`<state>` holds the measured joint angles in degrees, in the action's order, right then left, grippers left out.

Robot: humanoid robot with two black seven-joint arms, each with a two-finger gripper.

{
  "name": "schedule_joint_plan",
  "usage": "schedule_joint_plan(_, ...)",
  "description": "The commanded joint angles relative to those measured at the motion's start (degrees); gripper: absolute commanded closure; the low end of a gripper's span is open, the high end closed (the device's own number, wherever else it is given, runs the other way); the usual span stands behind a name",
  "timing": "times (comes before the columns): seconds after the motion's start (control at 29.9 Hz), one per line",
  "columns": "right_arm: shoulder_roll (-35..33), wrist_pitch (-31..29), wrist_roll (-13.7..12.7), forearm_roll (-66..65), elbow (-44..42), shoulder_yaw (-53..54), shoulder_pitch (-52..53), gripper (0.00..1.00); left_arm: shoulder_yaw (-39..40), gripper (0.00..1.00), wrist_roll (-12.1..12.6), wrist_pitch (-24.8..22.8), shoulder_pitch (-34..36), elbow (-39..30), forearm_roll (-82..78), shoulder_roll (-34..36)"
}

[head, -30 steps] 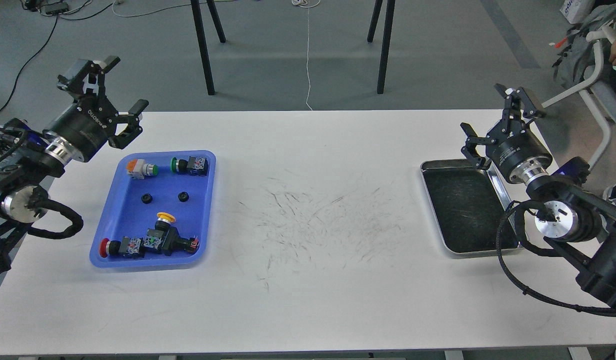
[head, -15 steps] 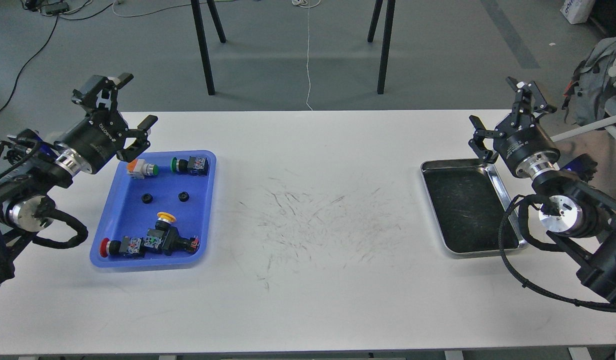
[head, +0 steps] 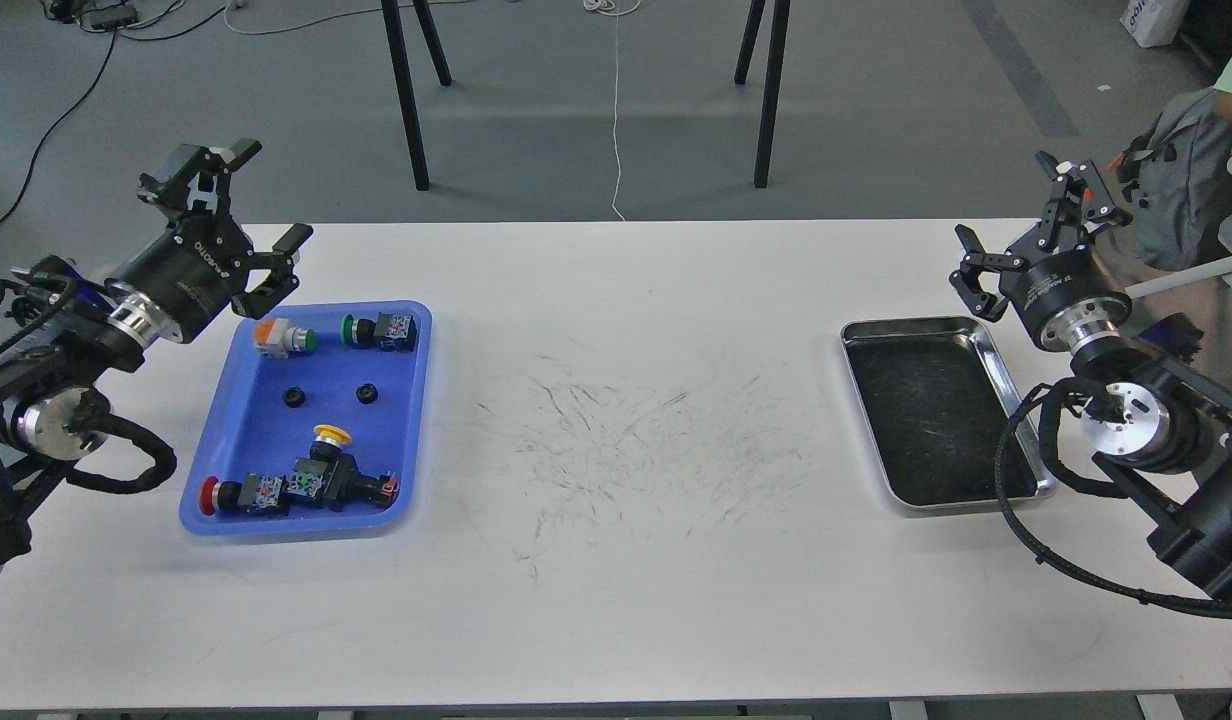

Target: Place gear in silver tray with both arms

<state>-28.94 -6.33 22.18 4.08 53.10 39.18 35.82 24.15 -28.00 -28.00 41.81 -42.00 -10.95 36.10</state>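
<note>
Two small black gears, one [head: 293, 397] to the left and one [head: 366, 393] to the right, lie in the middle of the blue tray [head: 238, 420] on the left of the table. The silver tray [head: 988, 332] sits empty on the right. My left gripper [head: 238, 200] hovers open above the table behind the blue tray's far left corner. Past the silver tray's far right corner my right gripper [head: 1034, 217] is raised and open. Neither holds anything.
The blue tray also holds push-button switches: an orange-and-green one [head: 282, 337], a green one [head: 380, 329], and a cluster with yellow and red caps [head: 306, 478]. Chair legs stand on the floor behind the table. A person's arm and bag show at the far right.
My right gripper has drifted right and slightly up, off the silver tray's rim. My left gripper moved right toward the blue tray, then eased back slightly. The gears have not moved.
</note>
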Motion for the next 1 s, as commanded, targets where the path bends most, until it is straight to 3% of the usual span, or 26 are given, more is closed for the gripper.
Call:
schedule_joint_plan(0.0,0.2,0.0,0.1,0.1,-0.1,0.0,-0.4,0.00,0.0,0.00,0.0,0.0,-0.1,0.1,0.0,-0.1)
schedule_joint_plan(0.57,1.2,0.4,0.6,0.0,0.1,-0.8,-0.9,0.00,-1.5,0.00,0.0,0.0,-0.8,-1.5,0.2,2.7)
schedule_joint_plan(0.74,1.1,0.4,0.6,0.0,0.1,-0.8,-0.9,0.00,5.1,0.00,0.0,0.0,-3.6,-4.3,4.4,4.0)
schedule_joint_plan(0.97,1.0,0.4,0.6,0.0,0.1,-0.9,-1.1,0.00,7.0,0.00,0.0,0.0,-2.3,-3.6,5.6,5.6)
